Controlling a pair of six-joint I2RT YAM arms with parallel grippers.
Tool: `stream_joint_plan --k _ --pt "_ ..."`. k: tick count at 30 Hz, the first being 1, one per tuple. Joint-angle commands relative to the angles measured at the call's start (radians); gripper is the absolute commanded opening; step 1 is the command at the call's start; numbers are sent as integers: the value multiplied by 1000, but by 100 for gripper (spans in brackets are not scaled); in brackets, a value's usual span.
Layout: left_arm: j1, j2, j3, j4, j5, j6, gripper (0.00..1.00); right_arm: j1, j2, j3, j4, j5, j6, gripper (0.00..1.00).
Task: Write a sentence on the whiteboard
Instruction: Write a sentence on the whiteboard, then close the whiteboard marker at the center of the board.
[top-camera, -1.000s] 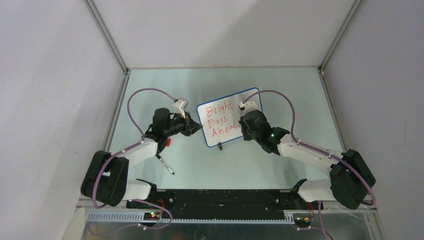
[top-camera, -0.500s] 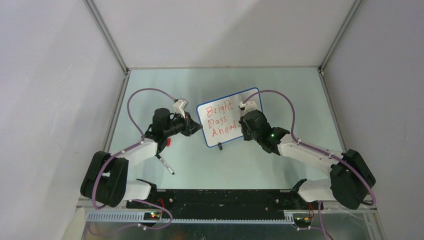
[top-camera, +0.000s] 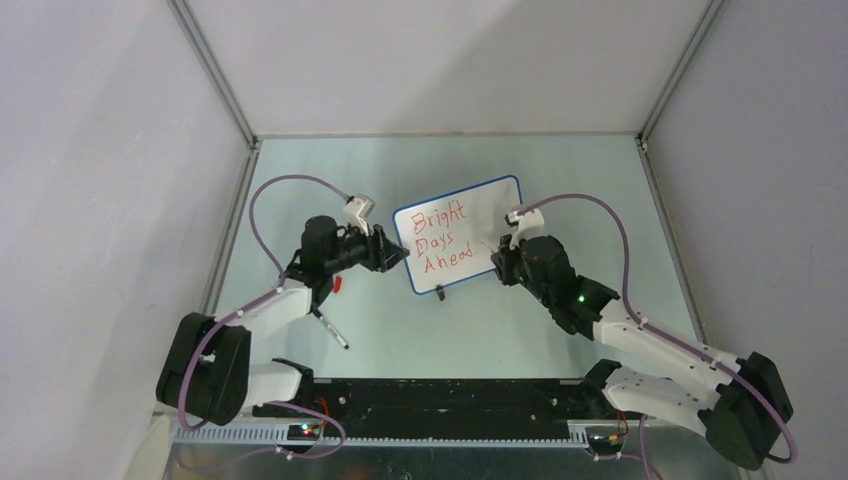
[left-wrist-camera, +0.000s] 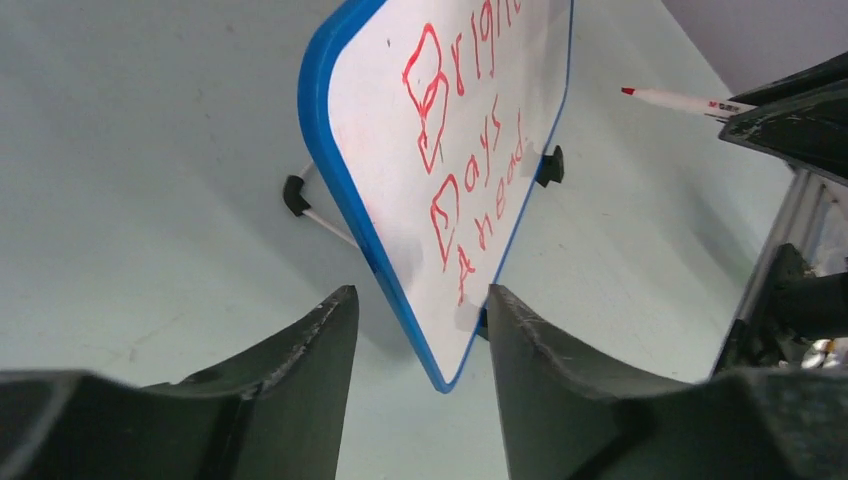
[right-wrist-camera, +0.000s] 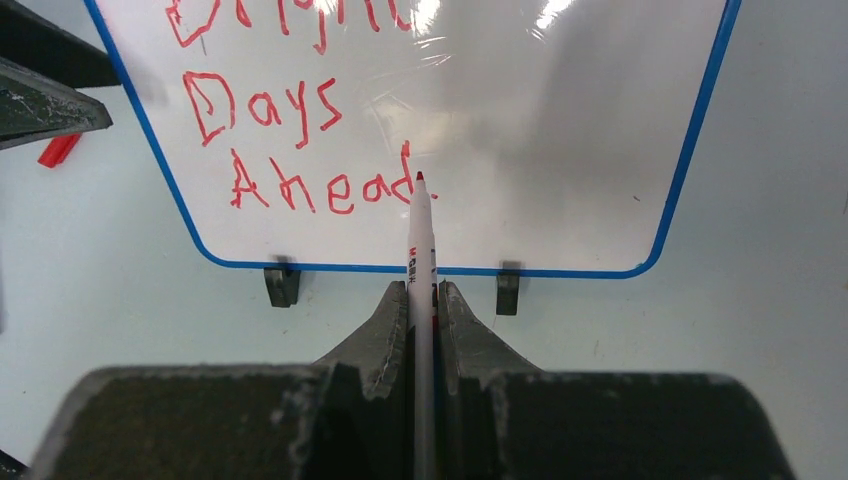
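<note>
Both arms have shifted since a second ago. On my left, the left gripper (top-camera: 390, 255) has parted its jaws where before they were pinched on the board's edge. On my right, the right arm has risen a little, staying close to the board.

Starting at the left of the table (top-camera: 560, 180), a thin dark-and-white stick (top-camera: 333, 332) lies by the left arm, with a small red cap (top-camera: 337, 285) just beyond it. The left gripper (left-wrist-camera: 420, 300) stands open with the lower left corner of the whiteboard (left-wrist-camera: 385, 200) between its fingers. One finger is behind the board with a clear gap to it. The other is in front, so near the white face that I cannot tell whether it touches.

The whiteboard (top-camera: 480, 205) stands tilted at the middle of the table on its two black clip feet (right-wrist-camera: 282, 285). The sentence (top-camera: 443, 240) fills its left half in red, in three lines: "Bright", "Days", "Ahead".

To the right, the right gripper (top-camera: 500, 262) sits just off the board's lower right corner, facing it. Its fingers are closed tight on a white marker (right-wrist-camera: 421, 260), which runs straight out between them. In the right wrist view the red tip lines up with the last letter of "Ahead". The left wrist view shows the marker (left-wrist-camera: 675, 100) well clear of the board's face.
</note>
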Motion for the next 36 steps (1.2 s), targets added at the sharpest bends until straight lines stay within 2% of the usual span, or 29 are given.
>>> stream_joint_plan --k 1,2,4,7,9,14,17,19,20,21,23,26,29,31,33,36 --pt "-7 -62 11 6 -31 33 63 17 -54 -56 125 21 -11 0" --pt "-6 -68 8 -4 -39 36 84 25 -56 -61 134 31 -13 0" --pt "-7 -110 1 -30 -74 52 97 44 -57 -66 146 54 -17 0" --pt "-6 -199 -15 -122 -183 100 99 77 -64 -76 165 98 -27 0" --pt "-7 -308 -40 -188 -313 112 99 94 -82 -83 166 118 -27 0" --pt "-6 -610 -118 -348 -741 50 99 118 -189 -126 192 144 -25 0" --pt "-7 -729 -169 -433 -899 -87 99 123 -242 -152 206 138 -14 0" --pt "-7 -798 -217 -478 -1010 -230 99 126 -270 -160 205 130 -3 0" --pt "-7 -838 -247 -499 -1106 -366 99 127 -284 -162 203 122 2 0" --pt "-4 -852 -257 -517 -1125 -396 99 129 -290 -165 201 116 5 0" --pt "6 -847 -228 -565 -1061 -386 99 133 -310 -171 195 110 8 0" --pt "6 -696 -64 -726 -1051 -372 99 138 -328 -179 174 108 25 0" --pt "4 -518 40 -853 -970 -351 99 143 -359 -198 168 86 36 0" --pt "3 -429 92 -885 -931 -334 93 148 -374 -205 172 74 38 0" --pt "4 -379 127 -915 -960 -322 89 151 -383 -211 177 56 44 0" --pt "3 -358 122 -921 -1001 -321 97 167 -385 -222 180 37 49 0"
